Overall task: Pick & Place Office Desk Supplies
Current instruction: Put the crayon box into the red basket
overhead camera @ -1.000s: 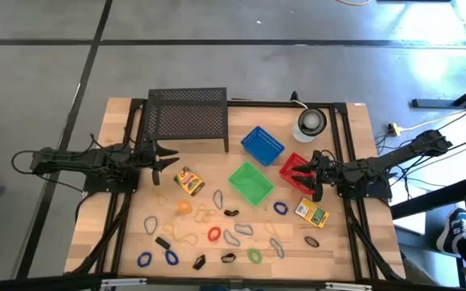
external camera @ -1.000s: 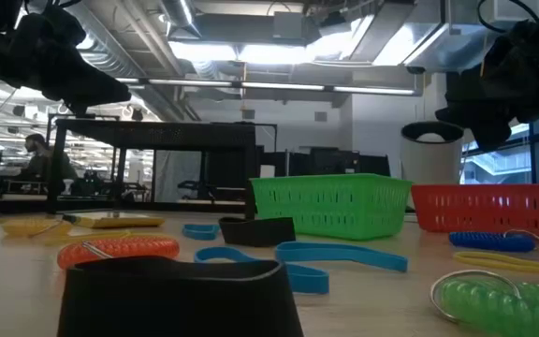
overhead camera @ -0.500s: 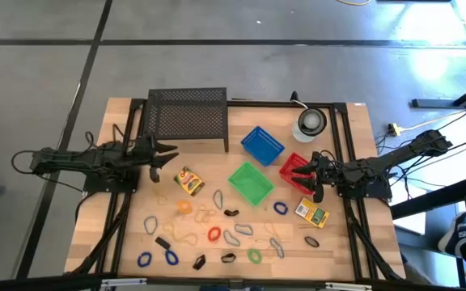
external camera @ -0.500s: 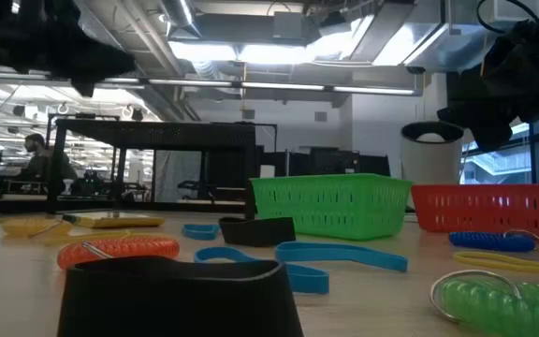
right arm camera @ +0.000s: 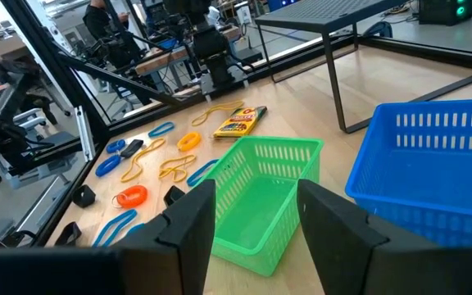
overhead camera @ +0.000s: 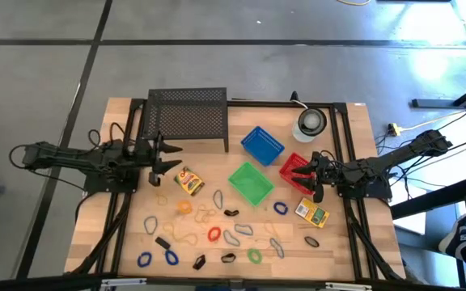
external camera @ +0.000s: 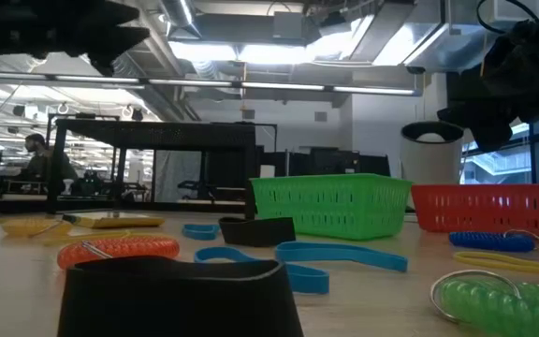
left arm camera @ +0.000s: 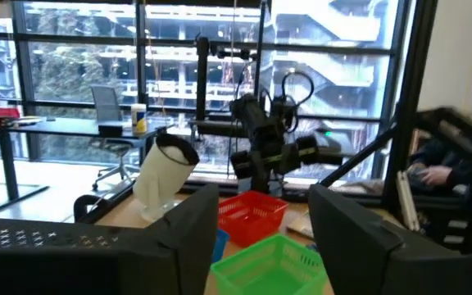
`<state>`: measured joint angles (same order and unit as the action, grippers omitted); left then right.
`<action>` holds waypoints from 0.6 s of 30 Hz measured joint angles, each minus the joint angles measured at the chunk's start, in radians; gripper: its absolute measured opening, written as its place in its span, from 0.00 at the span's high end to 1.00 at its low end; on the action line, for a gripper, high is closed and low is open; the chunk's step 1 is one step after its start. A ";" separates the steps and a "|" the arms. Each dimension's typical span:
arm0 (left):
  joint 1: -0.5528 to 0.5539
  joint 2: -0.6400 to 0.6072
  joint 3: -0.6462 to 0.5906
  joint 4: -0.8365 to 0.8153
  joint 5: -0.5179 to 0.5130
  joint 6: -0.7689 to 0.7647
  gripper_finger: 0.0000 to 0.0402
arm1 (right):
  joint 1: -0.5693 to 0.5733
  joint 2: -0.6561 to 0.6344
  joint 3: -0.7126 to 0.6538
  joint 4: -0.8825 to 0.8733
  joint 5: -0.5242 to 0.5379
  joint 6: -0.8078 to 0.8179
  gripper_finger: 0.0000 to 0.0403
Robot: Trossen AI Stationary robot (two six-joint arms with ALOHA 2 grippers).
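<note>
The supplies lie scattered on the near half of the wooden table: blue loops point(overhead camera: 171, 257), a red loop point(overhead camera: 213, 234), a green loop point(overhead camera: 254, 255), tan bands point(overhead camera: 186, 239), black clips point(overhead camera: 228, 258), and two yellow-orange packets point(overhead camera: 188, 180) point(overhead camera: 311, 213). My left gripper point(overhead camera: 168, 157) hovers open and empty above the table's left side, just beyond the left packet. My right gripper point(overhead camera: 302, 175) hovers open and empty over the red basket point(overhead camera: 290, 166). In the right wrist view the open fingers point(right arm camera: 191, 217) frame the green basket point(right arm camera: 260, 197).
A blue basket point(overhead camera: 262, 144), a green basket point(overhead camera: 250, 183) and the red basket stand mid-table. The black mesh rack point(overhead camera: 188, 117) stands at the far edge, the round white and grey object point(overhead camera: 311, 121) at the far right. A black clip point(external camera: 181, 295) lies close to the low camera.
My left gripper has risen higher above the table, with its arm drawing back slightly toward the left edge. The right arm and all the supplies have kept still.
</note>
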<state>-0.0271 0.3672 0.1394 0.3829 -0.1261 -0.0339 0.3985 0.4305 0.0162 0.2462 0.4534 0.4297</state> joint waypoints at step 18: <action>-0.300 0.680 0.279 0.080 -0.373 0.174 0.49 | 0.000 0.000 0.000 0.000 0.002 0.000 0.57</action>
<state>-0.3268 1.0469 0.4182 0.4630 -0.4993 0.1403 0.3981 0.4305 0.0166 0.2459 0.4557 0.4294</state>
